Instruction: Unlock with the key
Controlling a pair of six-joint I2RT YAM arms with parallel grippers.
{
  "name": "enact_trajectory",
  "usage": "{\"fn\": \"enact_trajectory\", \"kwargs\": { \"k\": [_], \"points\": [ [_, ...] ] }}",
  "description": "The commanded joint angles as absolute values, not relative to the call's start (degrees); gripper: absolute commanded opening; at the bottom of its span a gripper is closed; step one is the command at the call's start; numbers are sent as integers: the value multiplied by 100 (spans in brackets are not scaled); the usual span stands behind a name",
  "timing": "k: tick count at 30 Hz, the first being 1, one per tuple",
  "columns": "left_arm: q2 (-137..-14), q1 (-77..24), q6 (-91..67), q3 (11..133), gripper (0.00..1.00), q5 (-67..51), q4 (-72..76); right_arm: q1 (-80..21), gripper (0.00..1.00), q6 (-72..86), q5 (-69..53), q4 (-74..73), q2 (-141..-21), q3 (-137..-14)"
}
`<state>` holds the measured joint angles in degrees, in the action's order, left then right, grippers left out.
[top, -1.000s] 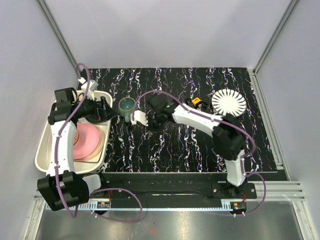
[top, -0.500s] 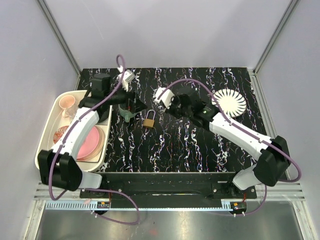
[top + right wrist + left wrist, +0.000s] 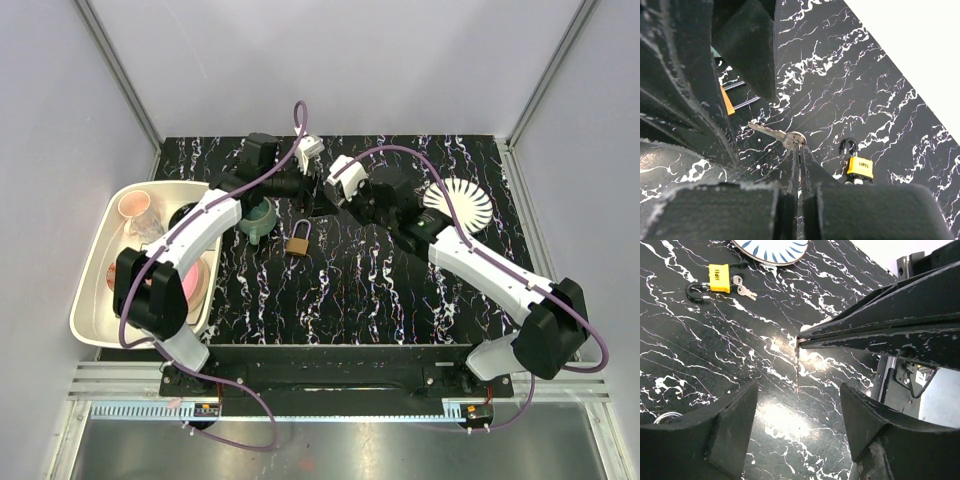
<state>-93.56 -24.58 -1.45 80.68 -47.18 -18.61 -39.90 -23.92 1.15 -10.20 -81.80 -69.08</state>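
A brass padlock [image 3: 297, 241] lies on the black marbled table, just in front of both grippers. My right gripper [image 3: 800, 145] is shut on the head of a silver key [image 3: 771, 132], whose blade points out to the left. My left gripper [image 3: 797, 388] is open and faces the key [image 3: 796, 365], which hangs between and ahead of its fingers without touching them. From above, the left gripper [image 3: 300, 192] [image 3: 322, 200] and the right gripper almost meet at the back of the table. Part of the brass padlock [image 3: 726, 101] shows in the right wrist view.
A yellow padlock [image 3: 719, 278] with small keys [image 3: 743, 290] lies near a white striped plate [image 3: 460, 204]. A teal cup [image 3: 260, 218] stands under the left arm. A cream tray [image 3: 88, 300] at the left holds pink dishes.
The left arm has swung right, from over the tray past the teal cup to the right gripper. The right gripper has drawn back off the brass padlock, which now lies uncovered.
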Motion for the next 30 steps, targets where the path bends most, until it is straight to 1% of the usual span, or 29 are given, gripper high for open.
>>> {"fn": "enact_trajectory", "kwargs": {
  "k": [1,2,3,5,6,7,12,15,16,17,19,20,26,27,30],
  "points": [
    [-9395,-2470,-158,8455,68,-4772,-1802,-3937,0,-2233,264,-624,-7919,-6908],
    [-9430,-2478,-176,8472,67,-4807,-1793,-3929,0,-2232,255,-615,-7928,-6908],
    [-9448,-2513,-193,8481,60,-4825,-1802,-3937,0,-2224,255,-607,-7928,-6926],
    [-9492,-2540,-202,8499,55,-4851,-1828,-3929,0,-2206,246,-615,-7971,-6961],
    [-9510,-2584,-193,8508,49,-4852,-1846,-3929,0,-2197,237,-607,-7980,-6961],
    [-9518,-2601,-185,8525,46,-4852,-1872,-3929,0,-2197,229,-606,-7980,-6978],
    [-9554,-2654,-141,8552,41,-4755,-1898,-3929,0,-2188,202,-615,-8007,-6996],
    [-9580,-2689,-132,8596,33,-4746,-1960,-3929,0,-2197,176,-615,-7981,-6979],
    [-9597,-2689,-132,8613,29,-4746,-1969,-3937,0,-2197,184,-607,-7980,-6970],
    [-9615,-2689,-132,8631,22,-4729,-1995,-3937,0,-2206,176,-598,-7972,-6961],
    [-9642,-2716,-97,8692,12,-4711,-2039,-3929,0,-2223,176,-606,-7954,-6944],
    [-9668,-2716,-97,8710,0,-4702,-2083,-3929,0,-2232,176,-606,-7945,-6935],
    [-9642,-2716,113,8736,0,-4536,-2249,-3929,1,-2364,202,-554,-7770,-6777],
    [-9633,-2716,227,8771,0,-4535,-2302,-3929,4,-2408,193,-554,-7735,-6768],
    [-9571,-2725,560,8902,0,-4526,-2618,-3894,48,-2470,19,-632,-7480,-6697]
  ]
}}
